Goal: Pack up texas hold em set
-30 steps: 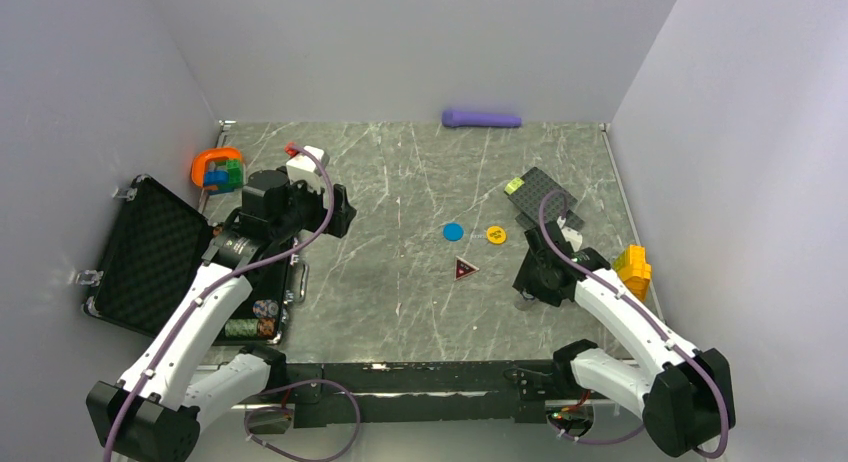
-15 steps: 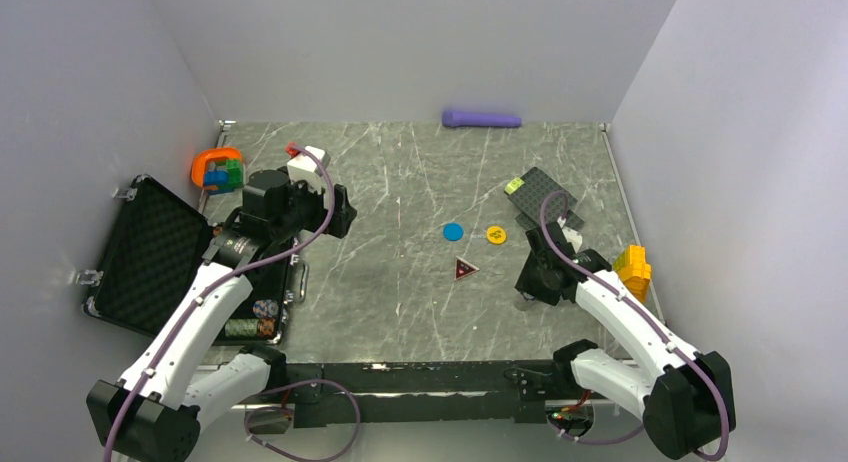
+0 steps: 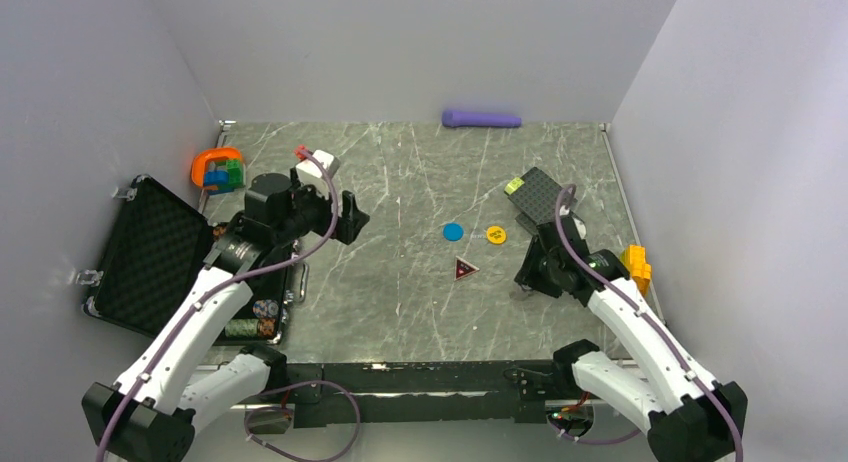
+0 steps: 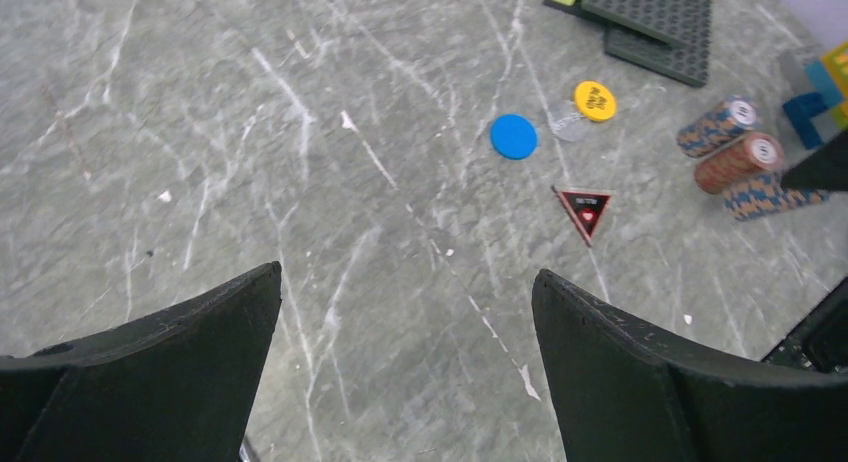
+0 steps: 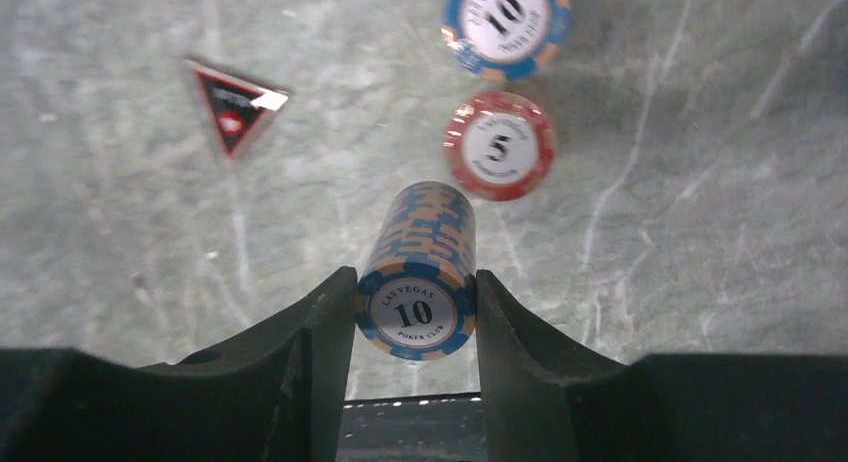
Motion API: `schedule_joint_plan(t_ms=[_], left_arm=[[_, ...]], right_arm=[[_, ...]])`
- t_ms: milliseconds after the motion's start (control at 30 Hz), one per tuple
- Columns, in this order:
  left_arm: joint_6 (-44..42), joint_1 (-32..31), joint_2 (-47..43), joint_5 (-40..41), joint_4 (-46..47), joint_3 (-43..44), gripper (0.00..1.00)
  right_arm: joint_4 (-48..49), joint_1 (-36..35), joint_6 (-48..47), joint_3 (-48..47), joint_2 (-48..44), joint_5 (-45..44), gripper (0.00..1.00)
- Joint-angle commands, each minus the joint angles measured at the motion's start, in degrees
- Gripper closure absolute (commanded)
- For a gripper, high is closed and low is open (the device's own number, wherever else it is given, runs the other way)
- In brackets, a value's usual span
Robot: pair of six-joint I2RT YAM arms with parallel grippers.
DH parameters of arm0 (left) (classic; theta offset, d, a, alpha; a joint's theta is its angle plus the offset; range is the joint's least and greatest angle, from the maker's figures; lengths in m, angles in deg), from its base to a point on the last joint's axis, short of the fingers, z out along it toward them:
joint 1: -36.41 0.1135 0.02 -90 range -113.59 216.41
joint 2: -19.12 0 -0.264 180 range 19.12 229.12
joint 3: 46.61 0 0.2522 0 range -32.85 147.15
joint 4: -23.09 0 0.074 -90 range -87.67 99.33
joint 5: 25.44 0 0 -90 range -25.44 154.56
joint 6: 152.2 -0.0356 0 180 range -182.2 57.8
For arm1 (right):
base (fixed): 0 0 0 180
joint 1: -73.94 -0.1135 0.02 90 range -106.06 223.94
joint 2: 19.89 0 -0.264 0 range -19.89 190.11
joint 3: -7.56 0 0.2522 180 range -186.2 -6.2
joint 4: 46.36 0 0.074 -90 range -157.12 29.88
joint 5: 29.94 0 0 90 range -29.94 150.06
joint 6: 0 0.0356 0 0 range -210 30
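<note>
My right gripper [image 5: 415,274] is shut on a blue-and-orange chip stack [image 5: 420,232] marked 10, held end-on between both fingers. Beyond it on the table lie a red stack marked 5 [image 5: 498,147] and another blue-and-orange stack [image 5: 507,22]. The dark red triangle [image 3: 465,269], the blue disc [image 3: 453,231] and the yellow disc [image 3: 496,234] lie mid-table, left of the right gripper [image 3: 527,277]. The black case [image 3: 140,252] stands open at the left, with chip stacks [image 3: 252,320] in its base. My left gripper [image 3: 350,217] hovers open right of the case, nothing between its fingers [image 4: 600,352].
Black studded plates [image 3: 540,194] with a green brick [image 3: 513,185] lie behind the right gripper. A yellow block [image 3: 633,267] sits at the right edge. The orange ring toy [image 3: 218,169] is in the back left corner. A purple cylinder [image 3: 482,118] rests against the back wall.
The right gripper has closed on the chip stack and risen slightly with it. The left gripper has swung a little to the right, still open.
</note>
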Motion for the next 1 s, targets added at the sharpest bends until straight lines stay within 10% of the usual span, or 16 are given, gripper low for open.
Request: schedule_joint_plan(t_ms=[0,700,967], left_arm=[[-2.80,-2.29,-3.15,-4.02,5.05,-1.28,0.00],[-8.27,-10.89,-0.60,-31.64,14.84,-6.80,0.01],[-9.23,-14.82,3.82,-29.51,12.86,-5.64,0.01]], right_arm=[[0.90,-0.16,-2.57,-8.97,-2.69,5.53,1.00],[27.34,-17.22,-0.71,-23.32,18.46,34.28,1.00],[27.79,-20.94,-2.25,-25.86,21.63,37.35,1.00]])
